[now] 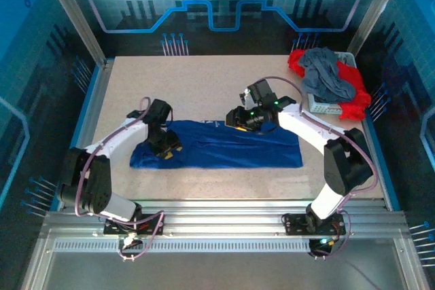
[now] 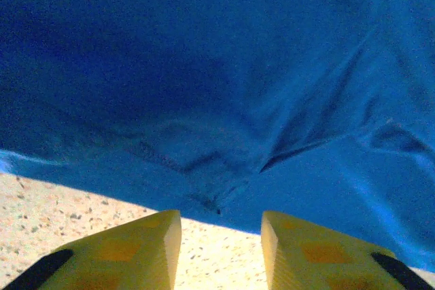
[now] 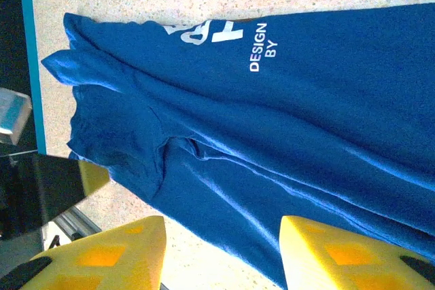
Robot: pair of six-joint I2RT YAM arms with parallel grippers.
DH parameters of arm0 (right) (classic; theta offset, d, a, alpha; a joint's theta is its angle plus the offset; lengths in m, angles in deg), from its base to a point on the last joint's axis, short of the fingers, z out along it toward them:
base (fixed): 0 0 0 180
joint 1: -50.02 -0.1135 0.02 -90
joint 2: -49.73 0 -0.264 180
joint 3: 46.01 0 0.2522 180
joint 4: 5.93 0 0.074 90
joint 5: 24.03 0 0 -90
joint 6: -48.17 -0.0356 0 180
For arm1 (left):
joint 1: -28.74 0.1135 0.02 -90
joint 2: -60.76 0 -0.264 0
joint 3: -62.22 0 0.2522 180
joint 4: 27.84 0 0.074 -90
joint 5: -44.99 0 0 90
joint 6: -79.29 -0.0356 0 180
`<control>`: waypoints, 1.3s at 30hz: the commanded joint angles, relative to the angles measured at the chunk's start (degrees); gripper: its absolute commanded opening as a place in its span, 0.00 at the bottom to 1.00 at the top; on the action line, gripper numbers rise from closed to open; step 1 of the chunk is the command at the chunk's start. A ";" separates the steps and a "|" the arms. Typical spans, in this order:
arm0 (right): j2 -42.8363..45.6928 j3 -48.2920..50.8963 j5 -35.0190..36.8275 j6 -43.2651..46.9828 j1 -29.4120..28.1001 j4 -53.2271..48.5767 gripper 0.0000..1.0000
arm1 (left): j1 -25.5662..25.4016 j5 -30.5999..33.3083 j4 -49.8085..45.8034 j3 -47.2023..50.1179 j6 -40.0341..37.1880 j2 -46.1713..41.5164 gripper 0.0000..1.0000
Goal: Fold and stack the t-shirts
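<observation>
Left gripper (image 1: 166,147): positioned over the left end of the blue t-shirt (image 1: 231,151), close above the cloth. In the left wrist view its yellow fingers (image 2: 136,242) stand moderately apart, with nothing between them; the speckled table (image 2: 61,202) shows through the gap, and the shirt's hem edge (image 2: 217,66) lies just beyond the tips. No grip observed.

Blue t-shirt: laid flat as a long, narrow band running left to right across the middle of the table (image 1: 204,79), creased along its length. White lettering (image 3: 262,45) is visible near its far edge in the right wrist view.

Right gripper (image 1: 239,119): at the far edge of the blue t-shirt, about midway along it. In the right wrist view its jaws are moderately wide, the fingers (image 3: 115,249) apart above the cloth (image 3: 272,120) and closed on nothing.

Far right of the blue t-shirt, well apart from it: a pale basket (image 1: 319,105) holding a grey t-shirt (image 1: 326,76) bunched on top of red t-shirts (image 1: 353,103), which spill over the rim.
</observation>
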 commanded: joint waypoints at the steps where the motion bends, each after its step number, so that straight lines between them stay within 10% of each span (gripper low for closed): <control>1: 0.81 0.85 -0.12 0.49 0.90 -1.14 0.48 | 3.72 2.68 0.04 -2.18 1.51 0.29 0.33; 21: -6.37 0.91 14.17 7.75 23.85 -19.87 0.39 | 12.00 9.01 -0.55 -16.60 7.67 19.99 0.22; 32: -13.52 0.88 20.23 1.92 22.38 -24.99 0.36 | 13.23 8.01 -0.37 -36.18 1.93 39.47 0.20; 39: -3.24 15.57 10.92 -18.09 10.88 -19.24 0.36 | 11.38 -4.09 8.19 -59.26 2.19 54.95 0.21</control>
